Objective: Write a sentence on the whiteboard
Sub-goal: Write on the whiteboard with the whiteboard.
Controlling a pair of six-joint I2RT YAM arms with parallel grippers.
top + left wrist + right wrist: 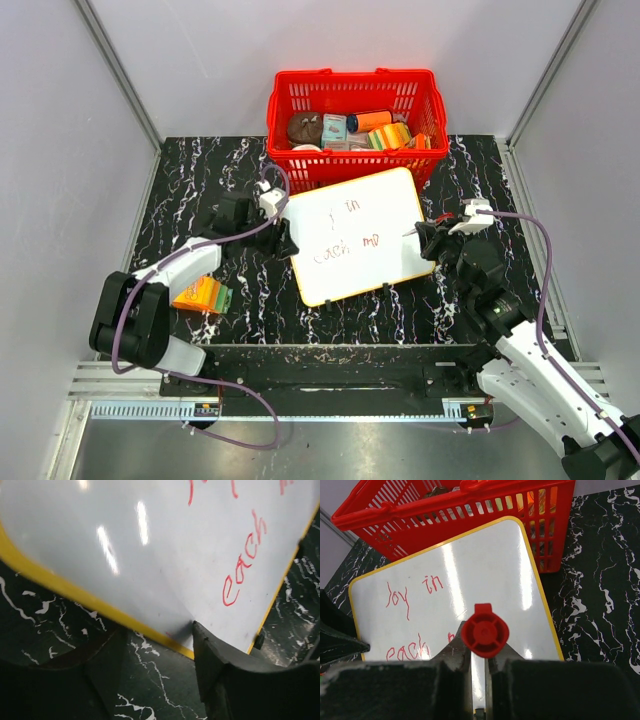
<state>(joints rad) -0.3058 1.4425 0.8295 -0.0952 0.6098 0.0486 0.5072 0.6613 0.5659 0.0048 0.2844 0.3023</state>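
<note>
Red words (347, 247) run in two lines across the whiteboard (385, 205), which in the overhead view lies flat on the table (200, 180) between the two grippers; its long axis slants from one to the other; the left gripper (283, 238) sits at one short edge, the right gripper (420, 235) just off the opposite one; a red basket (352, 160) stands beyond both, close against the whiteboard's far edge; the second line seems to break off at "each mo", so I judge the sentence unfinished.

From the left wrist, the fingers (220, 670) are spread, with bare table showing between them; the whiteboard's yellow rim crosses just ahead of the gap, and the right-hand finger's tip touches it; nothing is pinched; "each" lies ahead and to the right.

From the right wrist, the fingers are pressed onto a marker (485, 632), seen end-on by its red butt, so its long axis runs straight ahead towards the whiteboard; the writing lies ahead and to the left, with blank surface straight ahead and to the right; the tip is hidden, so I cannot tell whether it touches; this gripper is nearer the blank stretch, and the next letters call for travel rightward along the long axis.
</note>
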